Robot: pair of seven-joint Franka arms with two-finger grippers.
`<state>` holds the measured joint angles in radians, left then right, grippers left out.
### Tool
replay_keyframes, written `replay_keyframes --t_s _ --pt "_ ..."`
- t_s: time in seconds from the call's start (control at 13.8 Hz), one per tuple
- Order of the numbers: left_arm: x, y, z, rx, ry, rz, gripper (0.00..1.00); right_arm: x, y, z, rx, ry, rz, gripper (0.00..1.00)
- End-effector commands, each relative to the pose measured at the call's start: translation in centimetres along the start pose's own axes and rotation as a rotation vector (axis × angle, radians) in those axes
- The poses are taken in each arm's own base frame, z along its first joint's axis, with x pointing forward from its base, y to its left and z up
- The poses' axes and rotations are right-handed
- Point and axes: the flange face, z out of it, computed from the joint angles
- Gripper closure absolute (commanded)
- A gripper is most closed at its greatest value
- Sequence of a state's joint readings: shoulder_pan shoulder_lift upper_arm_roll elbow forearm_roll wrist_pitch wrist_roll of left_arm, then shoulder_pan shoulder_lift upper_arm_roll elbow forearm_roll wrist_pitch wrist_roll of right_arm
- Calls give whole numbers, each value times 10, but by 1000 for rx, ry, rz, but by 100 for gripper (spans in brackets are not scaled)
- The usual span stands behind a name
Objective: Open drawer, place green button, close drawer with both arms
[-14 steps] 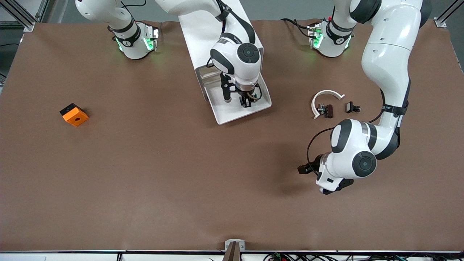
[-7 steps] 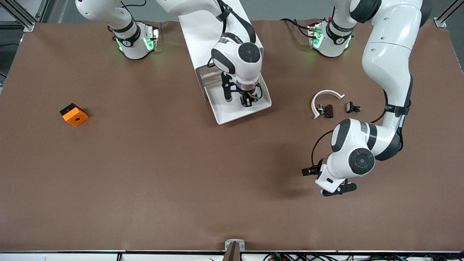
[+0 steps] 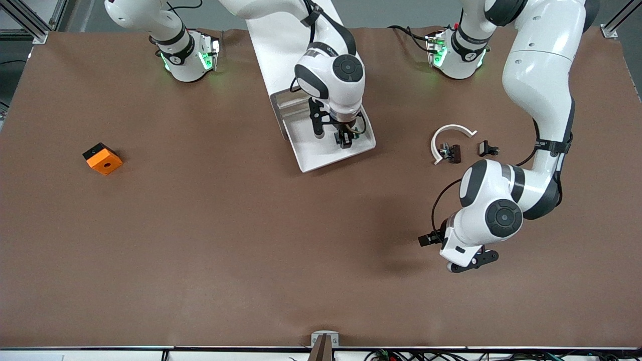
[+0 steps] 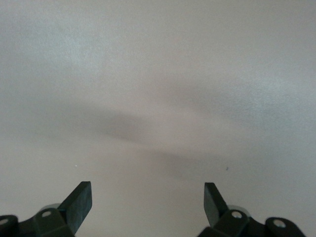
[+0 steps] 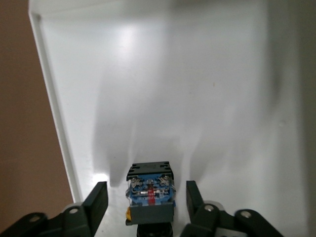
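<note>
The drawer (image 3: 312, 156) stands pulled out from the white cabinet (image 3: 281, 45), its white floor (image 5: 163, 89) bare around the button. The button (image 5: 149, 190) lies on the drawer floor, blue-black body showing. In the front view only a bit of the button (image 3: 356, 133) peeks from under the hand. My right gripper (image 3: 344, 141) is low in the drawer, and in its wrist view the right gripper (image 5: 145, 185) is open, with a gap between each finger and the button. My left gripper (image 3: 470, 261) hovers open over bare table, and in its wrist view the left gripper (image 4: 148, 190) holds nothing.
An orange cube (image 3: 102, 158) lies toward the right arm's end of the table. A white arc (image 3: 450, 136) with small black clips (image 3: 452, 152) beside it lies near the left arm's elbow. The drawer's raised rim (image 5: 52, 108) runs close beside the right gripper.
The right gripper's fingers have parted and let go of the button, which now rests in the drawer. The left arm has drifted a little toward its own end of the table.
</note>
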<state>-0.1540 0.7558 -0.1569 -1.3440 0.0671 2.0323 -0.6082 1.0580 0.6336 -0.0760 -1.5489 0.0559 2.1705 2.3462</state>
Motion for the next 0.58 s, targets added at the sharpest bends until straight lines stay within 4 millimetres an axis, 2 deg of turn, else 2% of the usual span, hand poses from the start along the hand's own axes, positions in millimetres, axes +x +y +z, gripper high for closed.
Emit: replay_keyframes --t_s 0.0,0.15,0.36,0.51 --pt "-6 3 -8 2 11 -26 0 -3 -10 -13 56 27 -41 0" --pt "-12 13 -10 -7 9 -73 0 4 -19 -26 56 24 -153 0" --pt "-26 33 -21 -17 21 -168 0 23 -50 -56 64 17 -294 0" --pt "-34 43 -21 -14 21 -152 0 39 -71 -80 72 16 -356 0"
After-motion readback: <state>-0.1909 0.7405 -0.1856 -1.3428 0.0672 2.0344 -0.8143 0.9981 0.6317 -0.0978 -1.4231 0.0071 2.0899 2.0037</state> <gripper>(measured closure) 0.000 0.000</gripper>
